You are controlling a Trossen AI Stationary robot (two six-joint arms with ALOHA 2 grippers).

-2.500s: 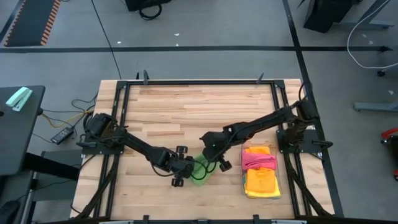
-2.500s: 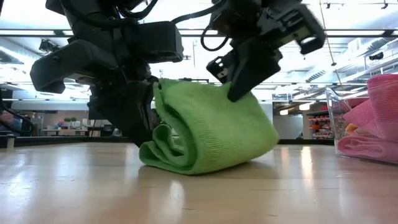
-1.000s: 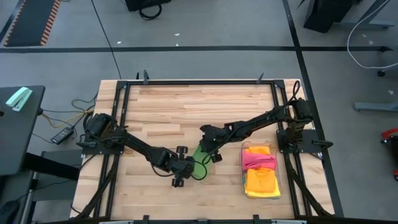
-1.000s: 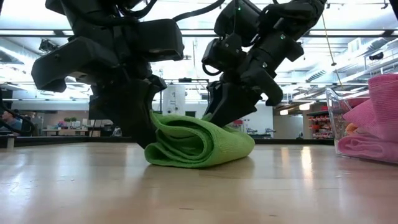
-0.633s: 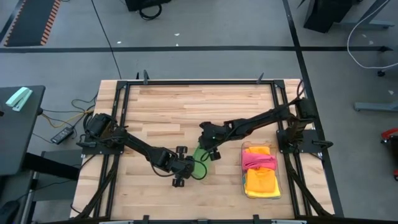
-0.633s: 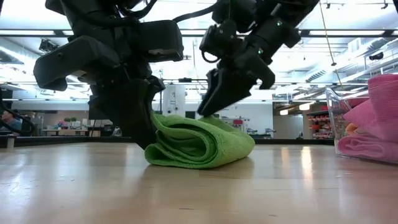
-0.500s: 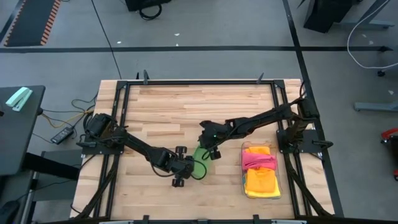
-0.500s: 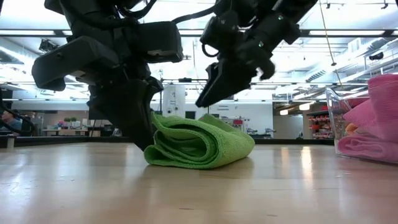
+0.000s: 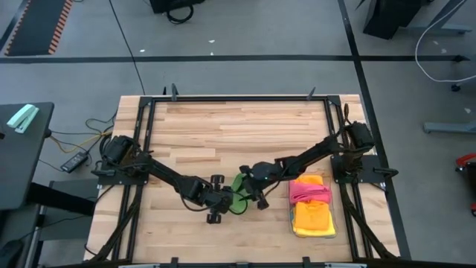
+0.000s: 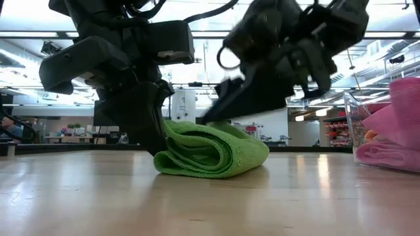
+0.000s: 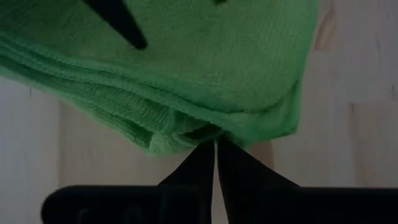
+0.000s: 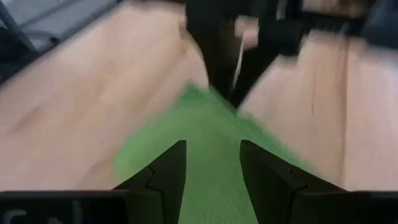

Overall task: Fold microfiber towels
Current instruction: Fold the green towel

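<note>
A green microfiber towel [image 10: 210, 154] lies folded in several layers on the wooden table, near the middle of its near half [image 9: 238, 201]. My left gripper [image 11: 215, 144] stands at the towel's left end [image 10: 157, 145], its fingers almost together on the towel's edge. My right gripper [image 12: 211, 155] is open and hangs just above the towel's top [image 10: 210, 119], slanting down toward it. Whether it touches the cloth I cannot tell. Its two dark fingers also show over the towel in the left wrist view. My left gripper pinches a low edge of the folded towel [image 11: 208, 132] between its two fingertips, at the bundle's left end. The fingers slant down from the table's left. How many layers they have I cannot tell. The towel lies flat on the table.
A clear plastic bin [image 9: 291, 223] stands at the near right, holding a pink towel [image 9: 309, 191] on yellow and orange ones [image 9: 312, 217]. In the low view its wall [image 10: 351, 131] stands right of the green towel. Bare wood lies to the far side and left.
My right gripper has opened partway, tipped toward level and moved a little to the left, so it now hangs over the towel. The green towel has stayed folded in place. My left gripper has kept still.
</note>
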